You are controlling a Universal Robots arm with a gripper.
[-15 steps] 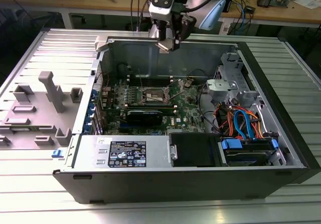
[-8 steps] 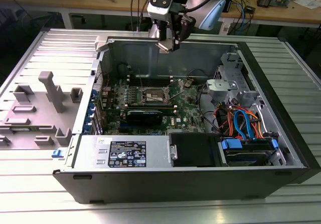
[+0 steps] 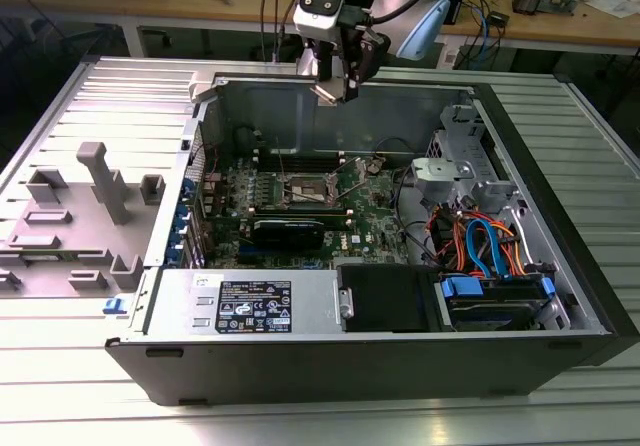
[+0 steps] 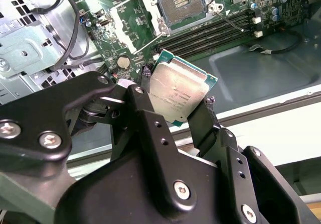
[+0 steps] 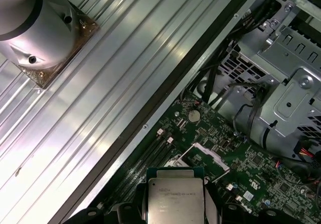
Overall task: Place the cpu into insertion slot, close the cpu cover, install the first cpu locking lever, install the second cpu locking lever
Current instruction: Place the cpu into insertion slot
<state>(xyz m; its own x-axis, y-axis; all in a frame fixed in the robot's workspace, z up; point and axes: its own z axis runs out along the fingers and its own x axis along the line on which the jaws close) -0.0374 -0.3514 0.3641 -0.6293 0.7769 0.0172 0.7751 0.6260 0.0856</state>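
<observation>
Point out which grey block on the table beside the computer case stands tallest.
The post with the crossbar top, at the exterior view's left; it rises well above the low blocks around it.

A ribbed silver-grey metal tabletop [image 3: 60,386] is being used to carry an open black-and-grey computer case [image 3: 350,366], which is being supported on its side. Grey plastic block fixtures [image 3: 100,181] are being borne at the exterior view's left, just beside the case.
</observation>
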